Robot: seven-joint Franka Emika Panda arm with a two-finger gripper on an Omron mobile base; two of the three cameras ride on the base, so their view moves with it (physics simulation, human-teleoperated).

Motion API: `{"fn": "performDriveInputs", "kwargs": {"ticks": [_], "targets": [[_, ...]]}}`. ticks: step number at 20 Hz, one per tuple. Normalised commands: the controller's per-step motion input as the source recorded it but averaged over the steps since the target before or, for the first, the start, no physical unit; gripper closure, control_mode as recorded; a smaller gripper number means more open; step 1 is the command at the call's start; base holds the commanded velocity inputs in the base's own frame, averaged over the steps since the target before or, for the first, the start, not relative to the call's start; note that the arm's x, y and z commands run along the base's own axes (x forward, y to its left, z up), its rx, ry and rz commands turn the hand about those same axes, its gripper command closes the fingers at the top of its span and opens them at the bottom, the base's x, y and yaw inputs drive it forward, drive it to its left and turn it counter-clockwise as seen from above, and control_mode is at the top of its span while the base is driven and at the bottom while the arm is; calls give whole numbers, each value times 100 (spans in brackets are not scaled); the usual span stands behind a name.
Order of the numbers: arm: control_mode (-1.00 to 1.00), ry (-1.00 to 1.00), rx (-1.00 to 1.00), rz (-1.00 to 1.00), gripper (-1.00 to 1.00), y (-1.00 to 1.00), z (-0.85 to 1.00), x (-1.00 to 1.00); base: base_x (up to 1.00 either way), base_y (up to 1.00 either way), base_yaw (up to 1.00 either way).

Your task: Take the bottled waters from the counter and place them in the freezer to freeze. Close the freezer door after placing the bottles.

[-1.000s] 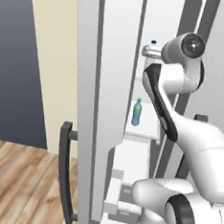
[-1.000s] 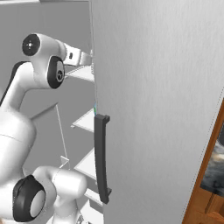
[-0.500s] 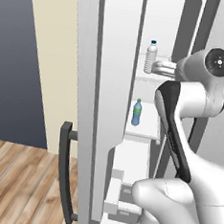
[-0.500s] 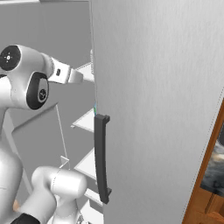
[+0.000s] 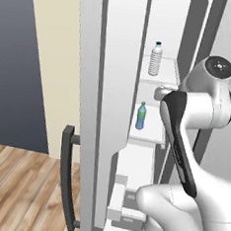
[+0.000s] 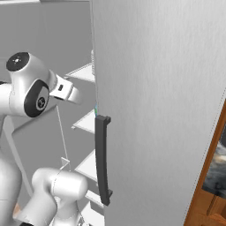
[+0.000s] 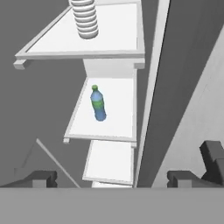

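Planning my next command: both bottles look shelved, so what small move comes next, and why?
Probably draw the open, empty gripper clear of the freezer, then go for the freezer door: the ribbed bottle and blue bottle stand upright on separate shelves.

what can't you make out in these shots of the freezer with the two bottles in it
- Whitish ribbed bottle in the hand view: its cap and upper part are cut off by the top edge.
- Both bottles in the right base view: hidden behind the plain grey door.
- Freezer lower drawers in the left base view: partly covered by the arm.
- Gripper in the hand view: its fingertips are cut by the bottom band.
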Motion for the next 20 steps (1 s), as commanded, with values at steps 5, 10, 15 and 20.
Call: {"fn": "performDriveInputs", "kwargs": {"ticks": [5,10,15,20], "targets": [[-100,23,6,4,-100,0,-14,-49,0,0,0],[-100,21,0,1,-100,0,-12,-80,0,0,0],[-100,15,0,1,-100,0,-26,-85,0,0,0],[-100,10,0,1,-100,-3,-33,-83,0,0,0]]}}
